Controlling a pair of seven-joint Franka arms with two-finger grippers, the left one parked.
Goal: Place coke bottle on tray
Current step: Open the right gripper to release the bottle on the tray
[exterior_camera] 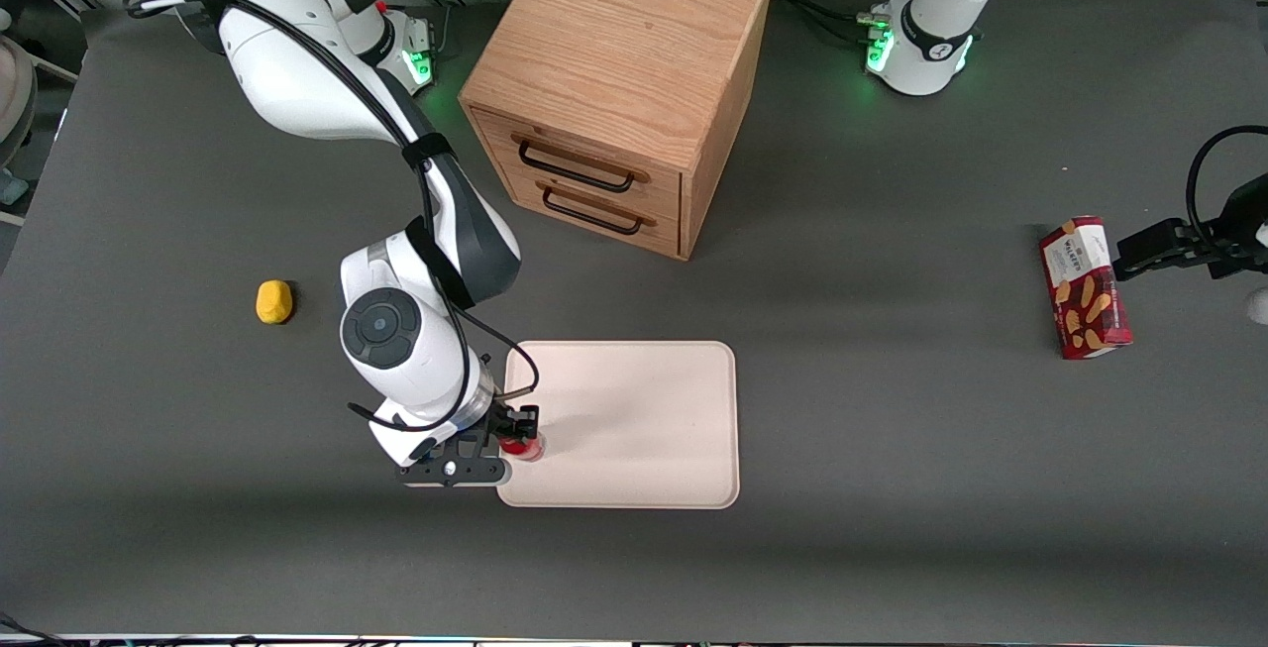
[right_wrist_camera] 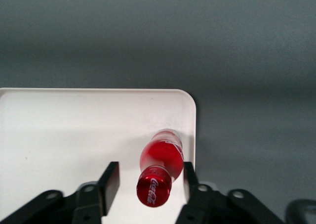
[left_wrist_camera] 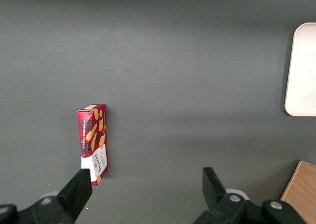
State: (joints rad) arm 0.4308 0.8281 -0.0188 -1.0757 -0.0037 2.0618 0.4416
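Observation:
The coke bottle [right_wrist_camera: 160,162], small and red with a round red cap, stands on the cream-pink tray [right_wrist_camera: 74,135], close to the rim at the working arm's end. My right gripper [right_wrist_camera: 151,174] is above it, open, one finger on each side. One finger [right_wrist_camera: 109,182] is clearly apart from the bottle and the other finger [right_wrist_camera: 189,177] is very close to its body. In the front view the gripper [exterior_camera: 520,432] hangs over the tray [exterior_camera: 644,419] edge, and only a bit of the bottle [exterior_camera: 525,447] shows under it.
A wooden drawer cabinet [exterior_camera: 619,92] stands farther from the front camera than the tray. A yellow lump [exterior_camera: 274,301] lies toward the working arm's end. A red biscuit box [exterior_camera: 1085,287] lies toward the parked arm's end, also in the left wrist view [left_wrist_camera: 94,135].

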